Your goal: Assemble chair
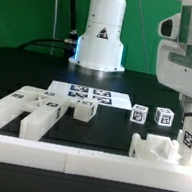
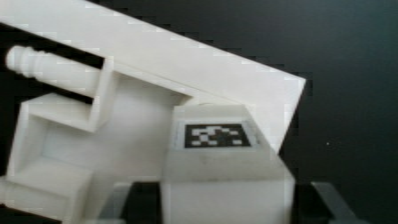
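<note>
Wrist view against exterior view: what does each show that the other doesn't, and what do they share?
Only the wrist view: the ribbed peg on the slotted white part, and how the gripper is shut on the tagged block. Only the exterior view: the arm's base, the marker board, loose chair pieces on the exterior view's left, two small tagged cubes, the front rail. Both: the gripper, the tagged block and, probably, the slotted white part.
</note>
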`<state>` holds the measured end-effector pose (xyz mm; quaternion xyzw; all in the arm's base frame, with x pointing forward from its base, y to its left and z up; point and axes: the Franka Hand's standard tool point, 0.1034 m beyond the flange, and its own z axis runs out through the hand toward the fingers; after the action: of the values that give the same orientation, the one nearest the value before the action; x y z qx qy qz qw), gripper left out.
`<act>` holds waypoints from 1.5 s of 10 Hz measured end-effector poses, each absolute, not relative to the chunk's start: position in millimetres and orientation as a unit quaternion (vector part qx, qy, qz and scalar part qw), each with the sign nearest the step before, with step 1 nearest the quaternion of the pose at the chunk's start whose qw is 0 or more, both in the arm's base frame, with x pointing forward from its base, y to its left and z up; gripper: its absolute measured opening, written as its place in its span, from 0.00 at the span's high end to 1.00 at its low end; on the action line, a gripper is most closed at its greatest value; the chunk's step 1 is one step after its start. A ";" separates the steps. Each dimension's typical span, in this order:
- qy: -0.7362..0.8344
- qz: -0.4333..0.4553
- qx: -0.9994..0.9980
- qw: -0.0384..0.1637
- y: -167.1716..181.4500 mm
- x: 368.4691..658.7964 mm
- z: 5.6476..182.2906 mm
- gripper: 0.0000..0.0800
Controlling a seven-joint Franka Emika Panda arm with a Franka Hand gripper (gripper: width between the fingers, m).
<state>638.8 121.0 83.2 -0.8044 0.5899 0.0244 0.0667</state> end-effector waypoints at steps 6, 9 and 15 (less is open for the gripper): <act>0.512 0.019 -0.856 0.067 122.4 639.0 83.1 0.19; 0.397 0.011 -0.915 0.069 123.1 638.8 82.2 0.19; 0.156 -0.008 -0.986 0.063 124.3 639.7 83.4 0.19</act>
<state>639.7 124.3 83.4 -0.9858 0.1556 -0.0081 0.0628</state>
